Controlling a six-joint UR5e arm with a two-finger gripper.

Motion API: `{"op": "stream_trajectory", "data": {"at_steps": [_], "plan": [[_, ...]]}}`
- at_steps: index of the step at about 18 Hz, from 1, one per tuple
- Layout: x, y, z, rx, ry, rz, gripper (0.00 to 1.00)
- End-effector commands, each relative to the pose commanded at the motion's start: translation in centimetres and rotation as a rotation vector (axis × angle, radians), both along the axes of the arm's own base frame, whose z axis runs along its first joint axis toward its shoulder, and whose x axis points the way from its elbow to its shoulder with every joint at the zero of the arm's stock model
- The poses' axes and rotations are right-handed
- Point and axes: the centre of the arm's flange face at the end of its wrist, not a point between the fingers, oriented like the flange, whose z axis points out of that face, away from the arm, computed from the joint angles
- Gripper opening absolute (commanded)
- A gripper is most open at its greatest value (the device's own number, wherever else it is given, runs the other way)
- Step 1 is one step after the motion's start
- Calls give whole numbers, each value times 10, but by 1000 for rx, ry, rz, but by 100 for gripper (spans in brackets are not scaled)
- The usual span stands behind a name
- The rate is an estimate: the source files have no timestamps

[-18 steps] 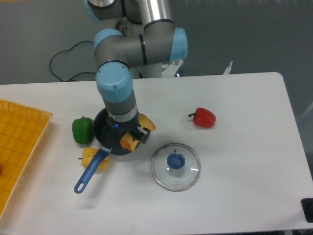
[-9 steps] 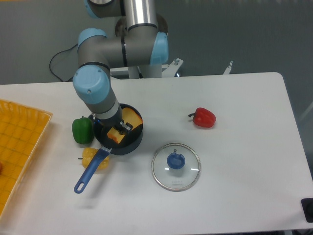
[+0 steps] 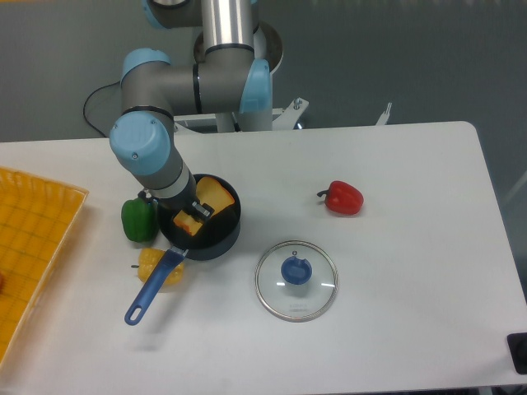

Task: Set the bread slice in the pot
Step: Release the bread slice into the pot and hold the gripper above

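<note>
Plainly, the claw is clamped on the bread slice inside the pot; no writing legible.

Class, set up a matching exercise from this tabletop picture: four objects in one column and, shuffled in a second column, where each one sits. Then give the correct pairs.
Objects
1. red pepper
2. green pepper
3. glass lid
4. yellow pepper

Places
A. directly left of the pot
B. partly under the pot's blue handle
C. alone towards the right of the table
D. flat on the table, right of the pot and nearer the camera

Pairs: 1-C, 2-A, 3-D, 4-B
</note>
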Motion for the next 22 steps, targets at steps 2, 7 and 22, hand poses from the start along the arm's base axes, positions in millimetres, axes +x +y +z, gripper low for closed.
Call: {"op": "stream_trajectory", "data": {"at_steps": [2,7,22], "plan": [[1,1,3,5,2,-9,100],[2,1,0,-2,-3,-20,100],[-81,16,74,136,74,-125,100]]}}
